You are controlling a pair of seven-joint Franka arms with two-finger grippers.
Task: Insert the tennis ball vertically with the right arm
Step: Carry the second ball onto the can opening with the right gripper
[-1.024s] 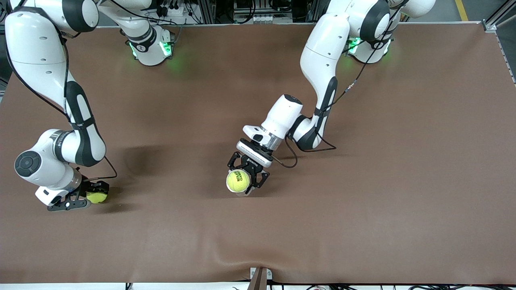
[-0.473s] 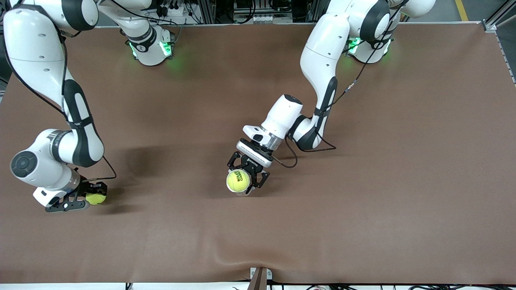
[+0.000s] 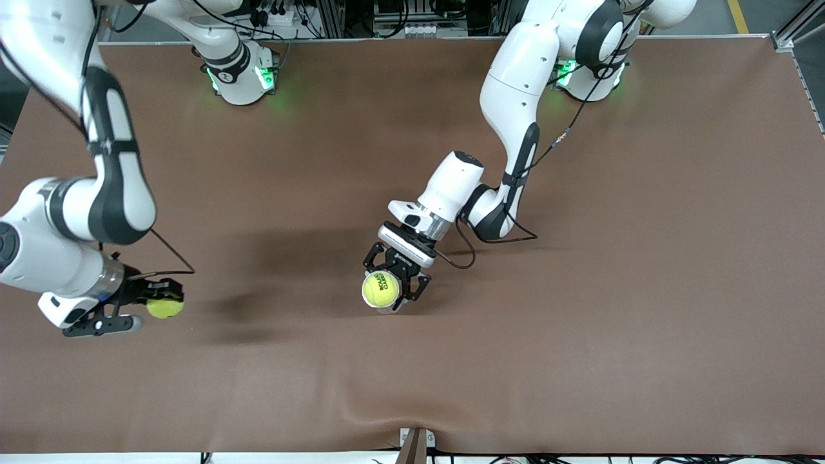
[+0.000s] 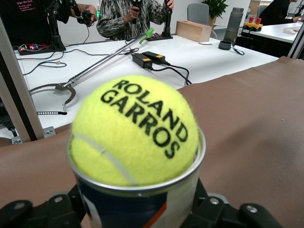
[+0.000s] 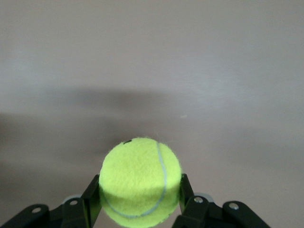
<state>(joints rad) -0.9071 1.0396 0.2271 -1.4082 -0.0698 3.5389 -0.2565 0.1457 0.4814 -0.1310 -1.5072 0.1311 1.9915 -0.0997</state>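
Yellow ball (image 3: 165,308) pinched in right gripper (image 3: 155,308), uninserted; left gripper (image 3: 394,293) clasps can (image 4: 137,199), already ball-topped.

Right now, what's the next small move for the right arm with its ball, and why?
Probably carry it toward the can that the left gripper holds upright mid-table. The right gripper is shut on a tennis ball at the right arm's end of the table, well apart from the can. Another ball already sits in the can's mouth, so insertion may be blocked.
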